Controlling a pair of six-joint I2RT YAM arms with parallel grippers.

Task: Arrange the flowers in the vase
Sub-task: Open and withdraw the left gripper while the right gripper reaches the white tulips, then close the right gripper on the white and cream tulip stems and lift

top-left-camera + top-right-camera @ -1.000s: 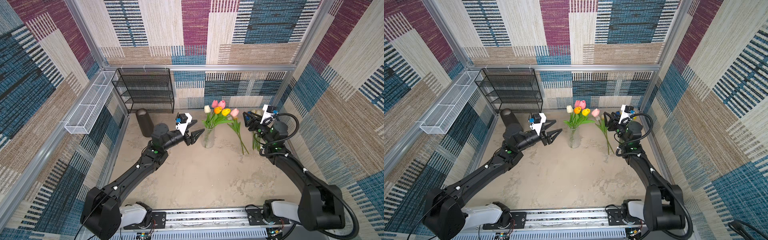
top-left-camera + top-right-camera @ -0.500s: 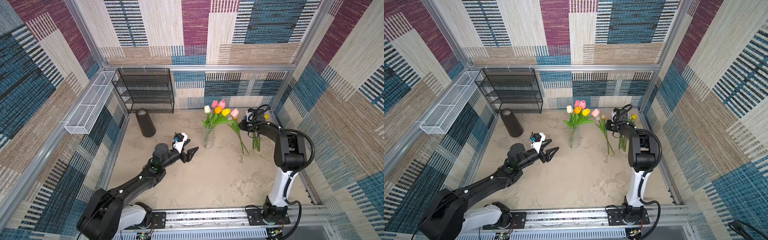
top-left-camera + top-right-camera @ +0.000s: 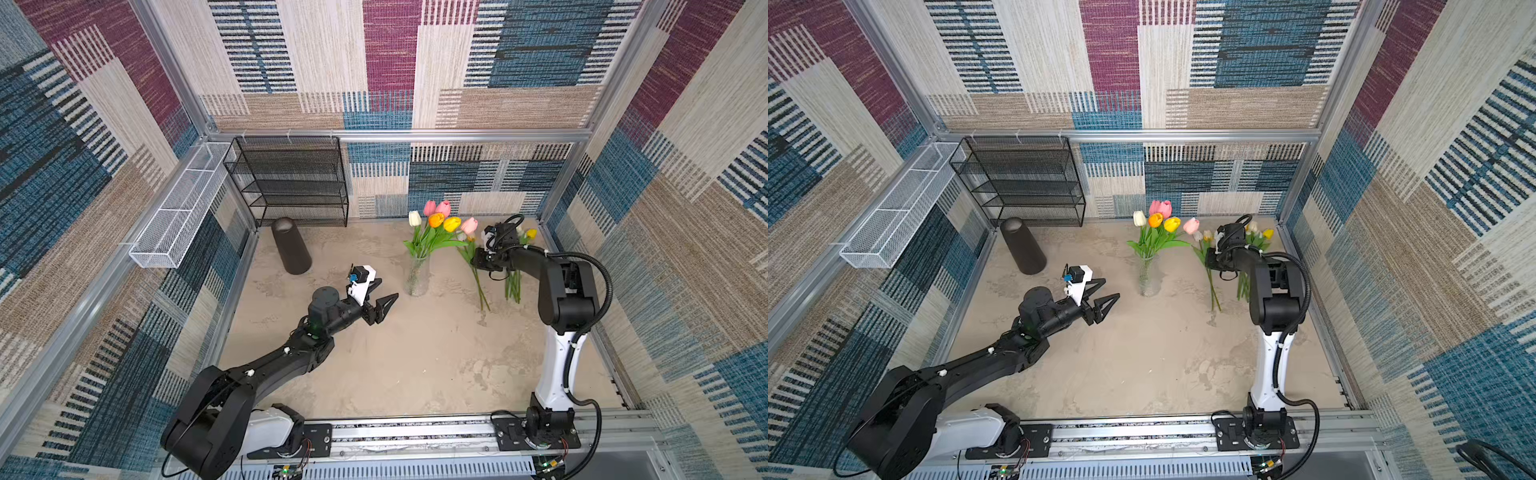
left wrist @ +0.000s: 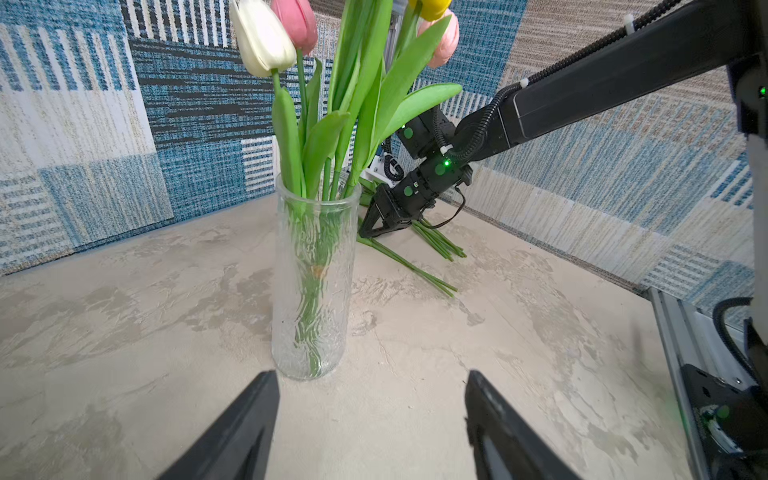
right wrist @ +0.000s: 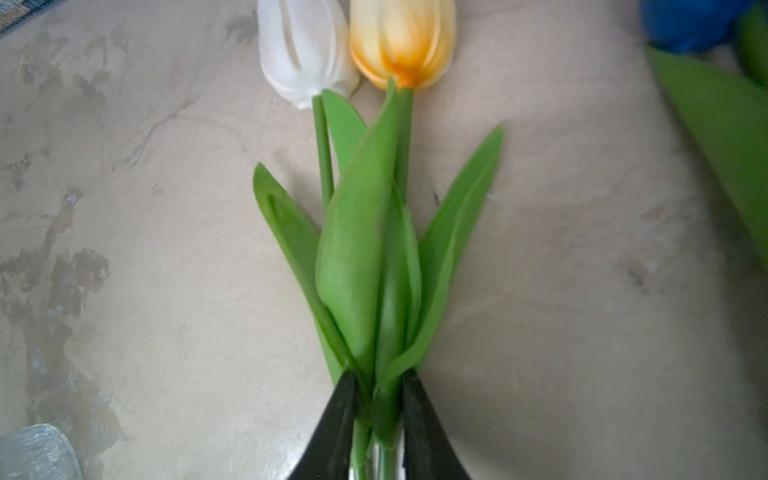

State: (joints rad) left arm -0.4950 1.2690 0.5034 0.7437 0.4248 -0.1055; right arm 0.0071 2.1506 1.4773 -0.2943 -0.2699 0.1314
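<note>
Right jaws have just squeezed in on the stems of two flowers [image 5: 353, 257], white and orange, lying on the surface [image 3: 415, 365] right of the vase [image 3: 417, 278]. Left jaws stay wide and have backed off. The flowers look ready to lift.

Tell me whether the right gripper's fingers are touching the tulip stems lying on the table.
Touching. The right wrist view shows both fingers of the right gripper pressed against the tulip stems and leaves between them.
</note>
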